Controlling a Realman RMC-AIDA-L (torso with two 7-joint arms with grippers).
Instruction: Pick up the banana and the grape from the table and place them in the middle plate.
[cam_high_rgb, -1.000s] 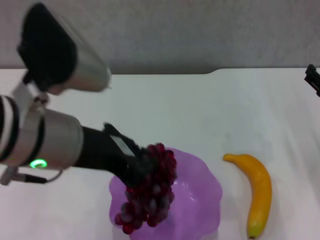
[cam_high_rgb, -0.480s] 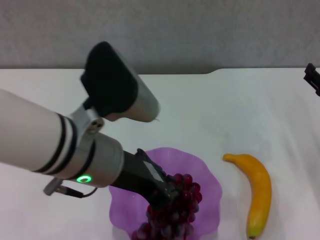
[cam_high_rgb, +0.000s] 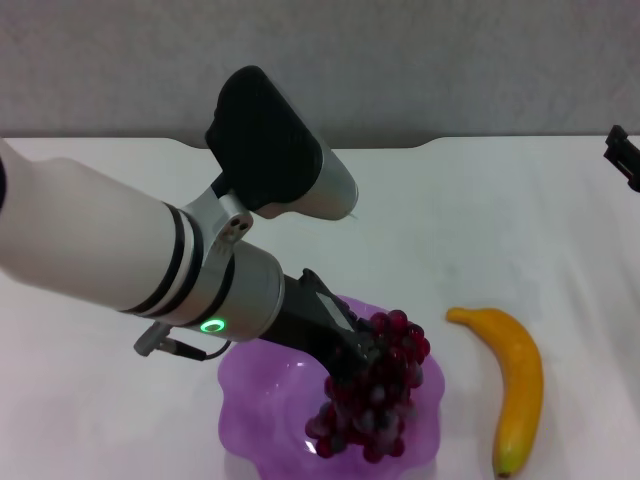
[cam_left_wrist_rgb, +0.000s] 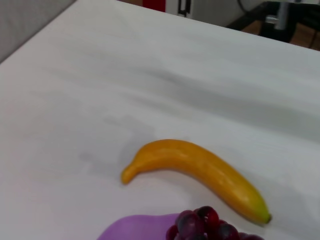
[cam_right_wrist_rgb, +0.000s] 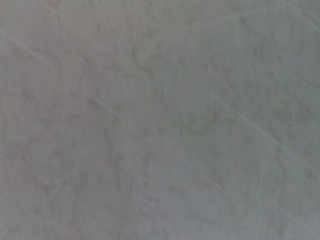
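Note:
The grape (cam_high_rgb: 375, 405), a dark red-purple bunch, hangs in my left gripper (cam_high_rgb: 348, 366), which is shut on its top. It dangles over the right half of the middle plate (cam_high_rgb: 262, 400), a translucent purple dish with a wavy rim; I cannot tell whether its lower end touches the plate. The banana (cam_high_rgb: 517, 385) lies on the white table (cam_high_rgb: 480, 230) just right of the plate. In the left wrist view the banana (cam_left_wrist_rgb: 200, 170) lies beyond the top grapes (cam_left_wrist_rgb: 202, 226) and the plate's rim (cam_left_wrist_rgb: 132, 231). My right gripper (cam_high_rgb: 622, 156) stays at the far right edge.
My left arm's thick white and silver forearm (cam_high_rgb: 130, 260) crosses the left half of the scene above the table. The table's far edge has a rounded notch (cam_high_rgb: 430, 146) and meets a grey wall. The right wrist view holds only a grey textured surface.
My left arm has swung to the right, carrying the grape from the plate's left rim to over its right half. The banana and the right arm have not moved.

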